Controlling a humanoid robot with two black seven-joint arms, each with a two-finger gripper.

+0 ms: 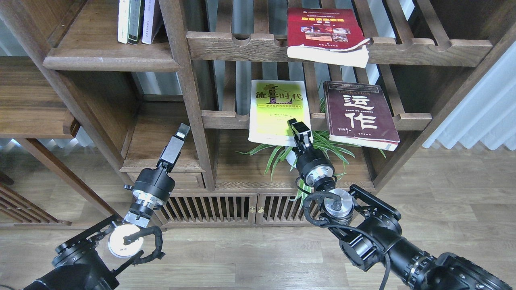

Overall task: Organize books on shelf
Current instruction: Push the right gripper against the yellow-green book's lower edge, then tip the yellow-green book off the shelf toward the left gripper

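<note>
Three books lie flat on the slatted racks, overhanging the front rails: a yellow-green book (278,110), a dark maroon book (356,114) to its right, and a red book (322,34) one rack higher. The shelf (100,48), a solid dark-brown board with a rounded front edge, is at the upper left. My right gripper (300,129) points up at the yellow-green book's lower right corner and overlaps its edge; its dark fingers cannot be told apart. My left gripper (180,137) hangs in front of the lower left compartment, seen side-on, holding nothing visible.
Three thin upright books (136,20) stand at the right end of the shelf. A green spider plant (322,147) sits under the middle rack, behind my right wrist. A thick wooden post (189,92) separates the left compartments from the racks. A slatted-door cabinet (225,207) is below.
</note>
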